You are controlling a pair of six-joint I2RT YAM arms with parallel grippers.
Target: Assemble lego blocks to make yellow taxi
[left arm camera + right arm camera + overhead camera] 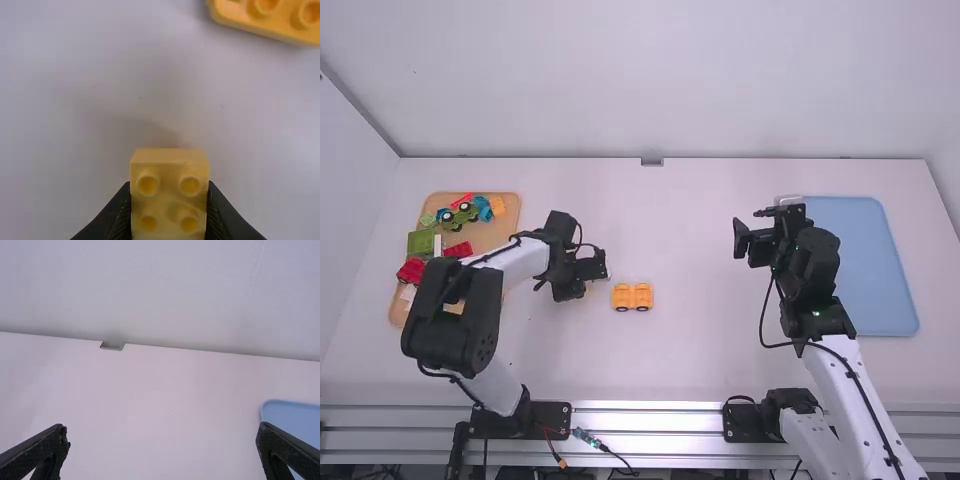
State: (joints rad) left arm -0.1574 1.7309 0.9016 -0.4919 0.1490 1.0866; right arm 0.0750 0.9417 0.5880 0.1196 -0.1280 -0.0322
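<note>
The yellow block (pixel 169 167) looks light and rigid, hard plastic with little give, so a modest squeeze ought to do; its flat sides may slide a little if pressed off-centre. It sits left of centre in the high frame, in the left gripper (pixel 169 185), whose fingers are closed on two opposite sides with the studs bare between them. That seems a sound hold (the sides are the natural place, since the underside must come free to seat).

Just beside it, towards the middle of the frame, the yellow wheeled piece (pixel 632 297) rests on the white table (pixel 700 350). It probably takes the block on its studs, but the wheels could let it roll under a sideways push, so the press likely wants to be straight down, with the studs lined up first. Setting it down askew is the main risk.

The right gripper (pixel 162 434), right of centre in the high frame, has its fingers wide apart with nothing between them; it could steady the wheeled piece. The blue tray (pixel 870 270) lies at the right of the frame. At the left, the tan tray (pixel 498 235) bears a green block (pixel 420 242), other coloured pieces and a small yellow piece (pixel 498 206), with the left arm across part of it
</note>
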